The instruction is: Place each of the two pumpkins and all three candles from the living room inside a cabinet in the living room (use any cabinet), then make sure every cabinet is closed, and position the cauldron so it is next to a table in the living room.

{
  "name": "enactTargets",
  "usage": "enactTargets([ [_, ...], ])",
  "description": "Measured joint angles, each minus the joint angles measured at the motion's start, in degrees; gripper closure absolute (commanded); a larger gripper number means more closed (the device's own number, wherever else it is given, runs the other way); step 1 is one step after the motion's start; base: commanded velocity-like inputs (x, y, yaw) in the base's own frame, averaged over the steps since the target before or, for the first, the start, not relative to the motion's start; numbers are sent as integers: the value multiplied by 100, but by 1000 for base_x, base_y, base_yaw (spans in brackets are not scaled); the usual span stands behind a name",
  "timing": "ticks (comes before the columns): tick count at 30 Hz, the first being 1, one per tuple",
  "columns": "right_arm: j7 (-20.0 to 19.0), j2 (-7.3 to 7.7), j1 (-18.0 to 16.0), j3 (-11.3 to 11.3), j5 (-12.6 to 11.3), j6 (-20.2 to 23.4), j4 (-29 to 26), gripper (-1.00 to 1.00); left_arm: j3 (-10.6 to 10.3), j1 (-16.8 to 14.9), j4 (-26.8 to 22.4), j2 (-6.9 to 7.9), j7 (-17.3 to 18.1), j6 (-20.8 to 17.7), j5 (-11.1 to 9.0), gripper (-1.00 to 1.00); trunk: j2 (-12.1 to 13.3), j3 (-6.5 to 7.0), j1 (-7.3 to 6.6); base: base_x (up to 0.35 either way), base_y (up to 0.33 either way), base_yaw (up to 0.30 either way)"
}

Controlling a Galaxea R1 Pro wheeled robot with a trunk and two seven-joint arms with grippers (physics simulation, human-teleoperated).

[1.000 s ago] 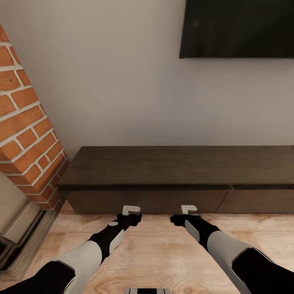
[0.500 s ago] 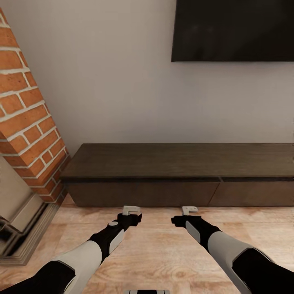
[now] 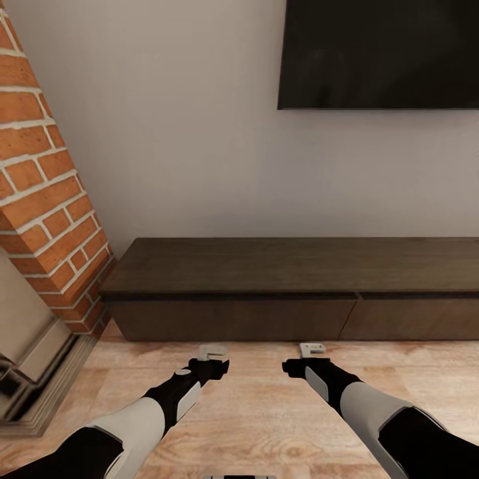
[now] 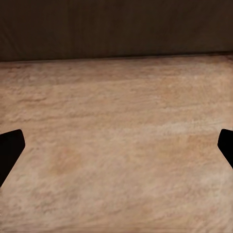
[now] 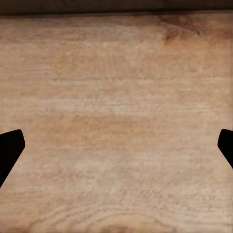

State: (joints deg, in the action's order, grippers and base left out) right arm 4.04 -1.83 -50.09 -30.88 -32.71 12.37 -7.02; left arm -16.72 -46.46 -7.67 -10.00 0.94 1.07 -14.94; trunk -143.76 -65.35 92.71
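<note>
The cabinet (image 3: 293, 286) is a long, low, dark brown unit against the white wall, with both visible flat fronts shut. My left gripper (image 3: 211, 351) and right gripper (image 3: 311, 349) hover side by side over the wood floor, just short of the cabinet's base. Both are open and hold nothing. In the left wrist view, the black fingertips (image 4: 9, 150) stand wide apart over bare floor, with the cabinet front (image 4: 116, 29) beyond. The right wrist view has the same spread fingertips (image 5: 9, 150) and a thin strip of cabinet (image 5: 116, 6). Pumpkins, candles, cauldron and table are out of view.
A red brick fireplace column (image 3: 40, 199) with a grey stepped hearth (image 3: 33, 372) juts out at the left, close to the cabinet's left end. A black wall TV (image 3: 379, 53) hangs above the cabinet. Light wood plank floor (image 3: 266, 412) lies under both arms.
The whole picture has shifted, so the camera moved: cabinet and TV are a little farther off. A wider strip of floor now separates the grippers from the cabinet base.
</note>
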Motion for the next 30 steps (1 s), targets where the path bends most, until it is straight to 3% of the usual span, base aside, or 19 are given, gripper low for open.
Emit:
enactTargets([
  [4,0,-3,16,-2,0,-1,10,-100,19,1,57,22,-1,-3,-15,-100,0,37,0,0,0,0],
  [11,0,-3,18,-4,-2,3,11,-100,21,1,224,36,1,-10,-239,-100,9,255,-18,0,0,0],
  [13,0,-3,18,-3,-5,6,11,-100,22,1,279,38,1,-11,-386,-100,12,312,-23,0,0,0],
  [17,7,-3,20,-5,-6,14,11,-100,20,1,346,47,-5,-5,-1090,-100,17,408,-34,0,0,0],
  [19,24,-3,35,-6,-8,15,16,-100,19,1,352,49,-11,1,-1264,-100,20,454,-39,0,0,0],
  [25,46,-3,350,-2,-37,2,15,-100,19,1,355,154,-16,44,-1379,-100,28,587,-54,0,0,-3],
  [30,29,-3,422,-2,-28,0,11,-100,17,8,356,231,-15,56,-1402,-100,35,698,-67,0,0,-159],
])
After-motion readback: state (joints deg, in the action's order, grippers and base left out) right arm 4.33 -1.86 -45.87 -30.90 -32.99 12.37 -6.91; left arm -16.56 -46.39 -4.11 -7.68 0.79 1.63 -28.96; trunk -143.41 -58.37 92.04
